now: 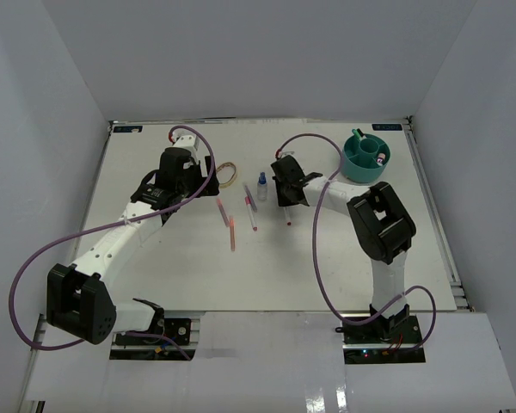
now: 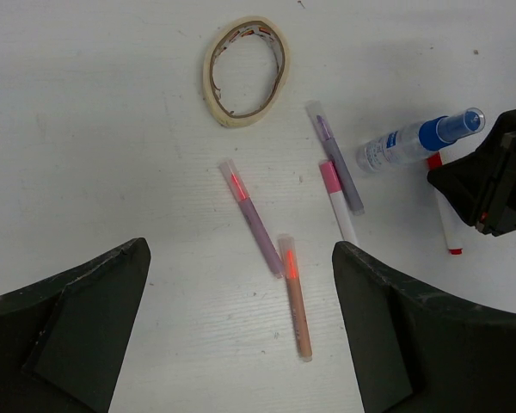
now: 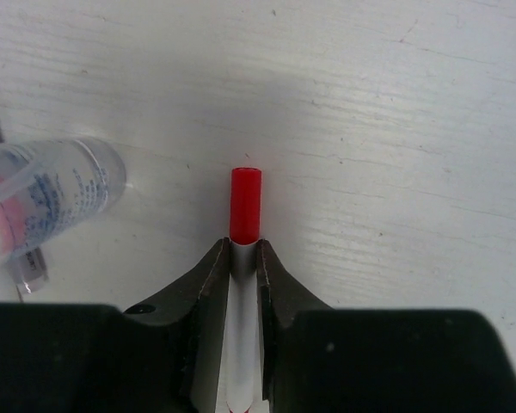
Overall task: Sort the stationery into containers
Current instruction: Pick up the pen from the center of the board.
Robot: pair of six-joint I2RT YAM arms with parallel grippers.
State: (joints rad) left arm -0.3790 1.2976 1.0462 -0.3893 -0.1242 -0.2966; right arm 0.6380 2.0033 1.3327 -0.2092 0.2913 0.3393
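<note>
Four loose pens [image 2: 258,225] lie mid-way up the tabletop [image 1: 155,275]. Left gripper [image 2: 241,251] hangs above them, jaws spread wide, holding nothing. Right gripper [image 3: 243,251] clenched on red-capped pen [image 3: 245,200], which lies flat. Blue-capped bottle [image 1: 261,184] just beside it. Tan tape roll farther back, left. Teal organiser [image 1: 354,165] at far right, items inside.

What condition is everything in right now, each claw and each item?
left gripper: open, empty.
right gripper: shut on red-capped pen.
red-capped pen: gripped near its cap.
four loose pens: lying flat, ungripped.
bottle: cap on.
masking tape roll: lying flat.
organiser: upright, partly filled.
</note>
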